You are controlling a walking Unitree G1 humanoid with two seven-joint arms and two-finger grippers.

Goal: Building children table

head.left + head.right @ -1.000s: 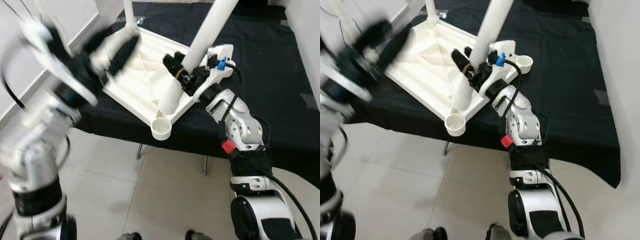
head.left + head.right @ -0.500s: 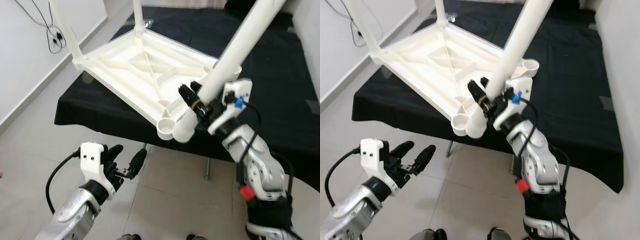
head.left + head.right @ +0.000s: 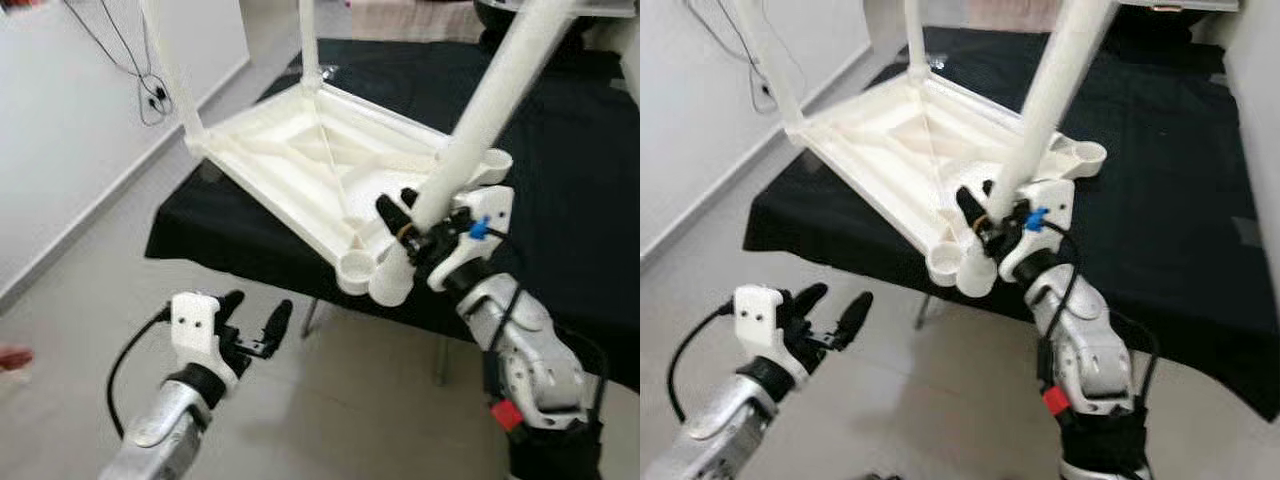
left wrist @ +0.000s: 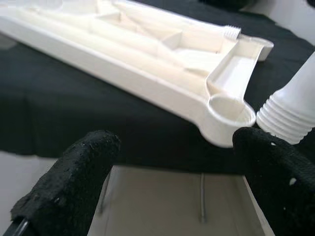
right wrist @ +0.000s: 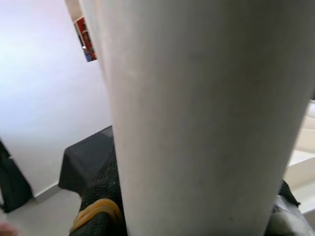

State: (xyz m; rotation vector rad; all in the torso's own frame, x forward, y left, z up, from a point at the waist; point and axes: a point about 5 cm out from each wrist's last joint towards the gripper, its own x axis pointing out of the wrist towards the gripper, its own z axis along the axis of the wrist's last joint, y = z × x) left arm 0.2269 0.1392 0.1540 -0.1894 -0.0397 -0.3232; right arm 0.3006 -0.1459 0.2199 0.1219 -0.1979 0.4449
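Observation:
An upturned white table top lies on the black-covered table, with two white legs standing in its far corners. My right gripper is shut on a third white leg, held slanted. The leg's threaded end hangs just beside the empty near-corner socket, outside it. Another empty socket sits at the right corner. My left gripper is open and holds nothing, at about table-top height in front of the table. One black finger frames the socket.
The black cloth covers a table on thin metal legs over a tiled floor. A white wall with hanging cables runs along the left.
My left arm has dropped to about table-top height. The right gripper has lowered the leg's end slightly, beside the near-corner socket. The camera has shifted.

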